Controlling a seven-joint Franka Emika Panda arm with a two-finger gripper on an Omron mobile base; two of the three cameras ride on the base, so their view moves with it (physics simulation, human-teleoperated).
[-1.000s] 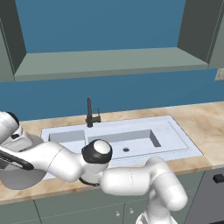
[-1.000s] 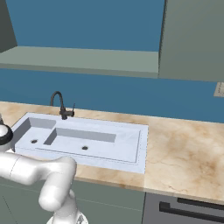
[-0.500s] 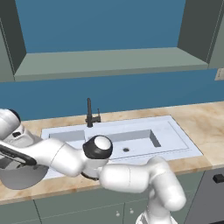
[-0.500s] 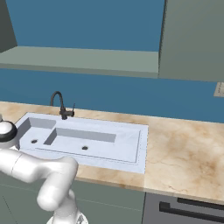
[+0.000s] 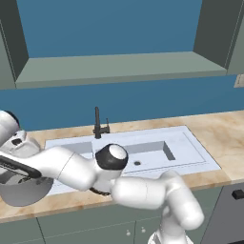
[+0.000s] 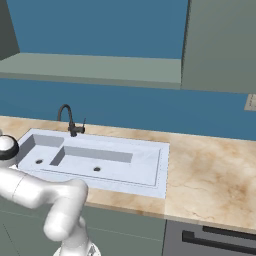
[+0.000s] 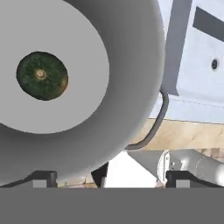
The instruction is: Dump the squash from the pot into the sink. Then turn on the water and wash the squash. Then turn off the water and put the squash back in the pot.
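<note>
A beige marble-patterned bench (image 6: pixel 210 175) runs along a blue back wall (image 5: pixel 109 28). A black curved faucet (image 6: pixel 67 117) stands at the bench's rear edge. A grey-green shelf ledge (image 5: pixel 119 66) spans above. Grey-green lower cabinet fronts (image 5: pixel 71 231) sit beneath the bench, beside a dark appliance front with a handle (image 6: pixel 220 239).

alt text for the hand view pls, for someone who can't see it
Looking down into a wide grey pot with a small dark green squash lying on its pale floor. A dark loop handle curves off the pot's side, above the marbled counter, beside the white sink.
</note>
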